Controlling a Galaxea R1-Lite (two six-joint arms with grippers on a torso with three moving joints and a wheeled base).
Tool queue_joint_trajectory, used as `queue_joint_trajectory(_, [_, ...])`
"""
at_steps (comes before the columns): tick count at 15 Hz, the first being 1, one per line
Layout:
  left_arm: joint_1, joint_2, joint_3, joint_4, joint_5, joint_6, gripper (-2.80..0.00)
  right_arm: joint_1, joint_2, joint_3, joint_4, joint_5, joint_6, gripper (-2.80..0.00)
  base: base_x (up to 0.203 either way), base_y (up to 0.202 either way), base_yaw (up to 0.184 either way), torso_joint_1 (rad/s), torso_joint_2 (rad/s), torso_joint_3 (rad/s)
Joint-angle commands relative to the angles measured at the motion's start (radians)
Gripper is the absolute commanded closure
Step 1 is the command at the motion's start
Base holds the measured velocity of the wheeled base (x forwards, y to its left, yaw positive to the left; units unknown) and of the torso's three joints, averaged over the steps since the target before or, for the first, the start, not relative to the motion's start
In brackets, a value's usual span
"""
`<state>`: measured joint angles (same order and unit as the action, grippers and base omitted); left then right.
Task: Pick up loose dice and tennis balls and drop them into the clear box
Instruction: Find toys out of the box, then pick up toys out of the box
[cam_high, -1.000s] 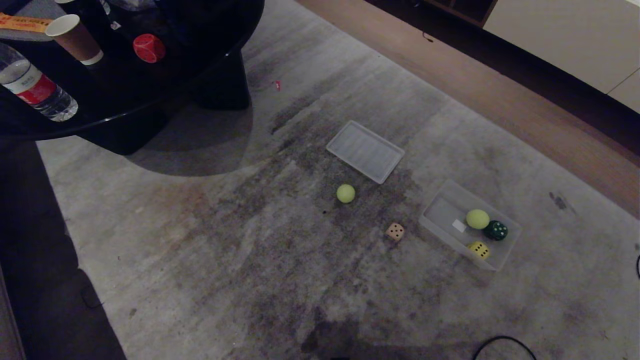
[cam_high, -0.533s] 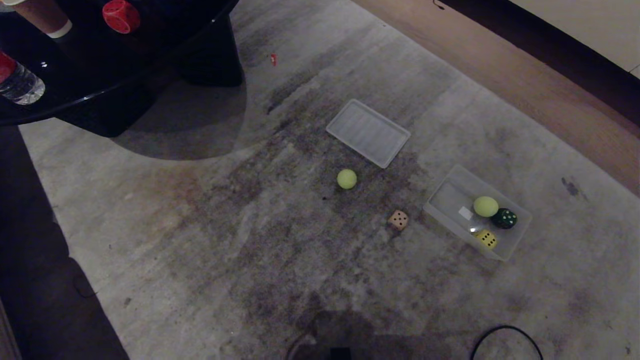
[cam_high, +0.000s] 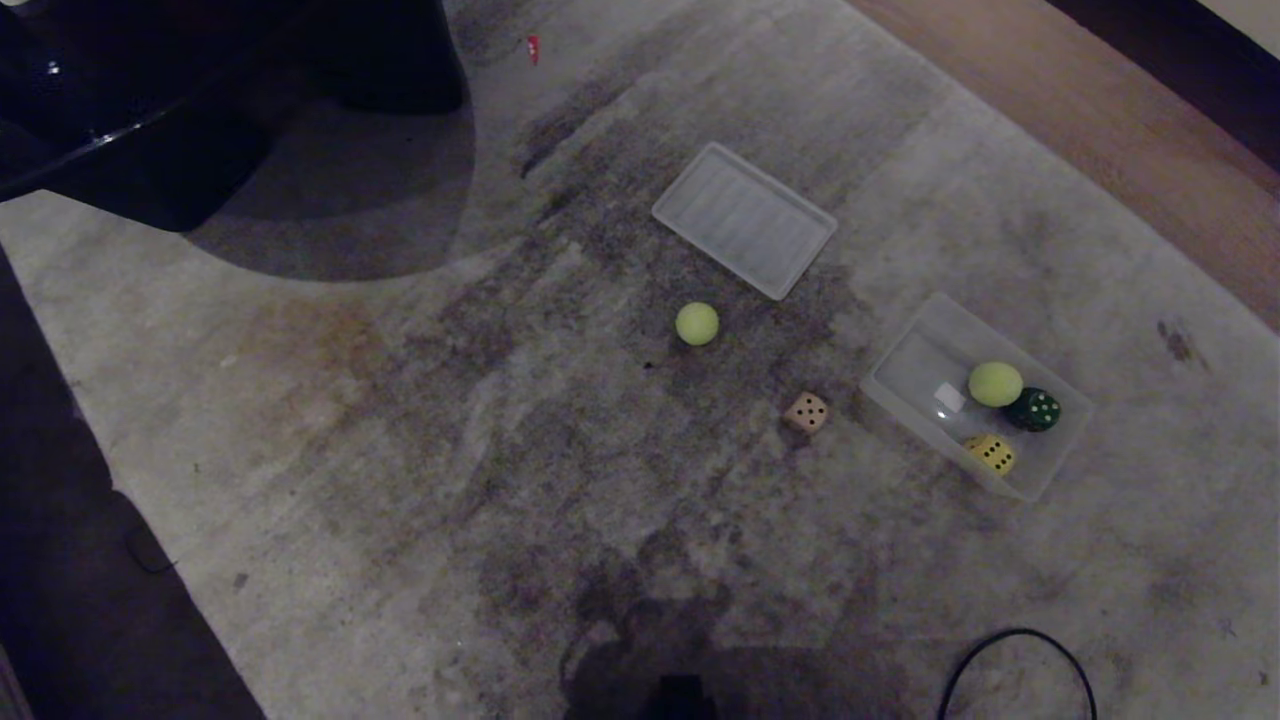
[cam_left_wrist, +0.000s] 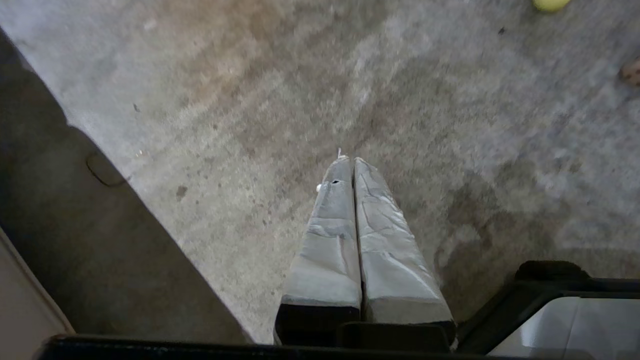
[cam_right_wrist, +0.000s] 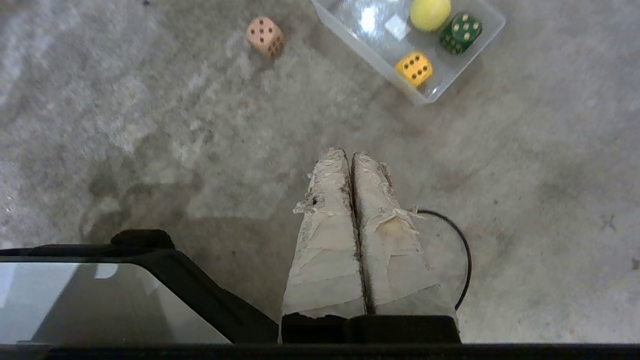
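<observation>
Since the earlier frames only the view has tilted down; an approach is judged pending, as both empty, closed grippers (cam_left_wrist: 350, 162) (cam_right_wrist: 350, 155) hang well short of the loose beige-pink rounded die (cam_right_wrist: 265, 35), lying just beside the clear shallow plastic box (cam_right_wrist: 360, 42).

Stained carpet (cam_high: 400, 420) carries loose tennis ball (cam_high: 697, 323), beige-pink die (cam_high: 806, 412), ribbed lid (cam_high: 744, 220), clear box (cam_high: 905, 370).

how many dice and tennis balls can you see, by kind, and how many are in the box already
dice: 3, beige-pink die loose on the carpet, yellow die and dark green die in the clear box
tennis balls: 2, loose ball, boxed ball
total: 5, with 3 boxed
</observation>
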<state>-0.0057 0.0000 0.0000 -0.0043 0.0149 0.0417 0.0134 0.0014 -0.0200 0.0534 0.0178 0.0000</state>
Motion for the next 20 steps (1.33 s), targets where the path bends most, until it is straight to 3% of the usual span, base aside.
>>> queue_joint_trajectory(1, [0.000,0.002,0.002,0.000,0.000,0.001,0.00,0.000,0.000,0.000,0.000,0.001,0.000,0.00,0.000,0.000,0.000,0.002,0.00,-0.189])
queue_joint_trajectory(9, [0.000,0.002,0.002,0.001,-0.001,0.003,0.00,0.000,-0.001,0.000,0.000,-0.001,0.000,0.00,0.000,0.000,0.000,0.003,0.00,-0.171])
queue_joint_trajectory(20, [0.000,0.002,0.002,0.004,0.005,-0.032,0.00,0.000,-0.001,0.000,0.000,0.001,-0.009,0.00,0.000,0.000,0.000,0.000,0.00,-0.003])
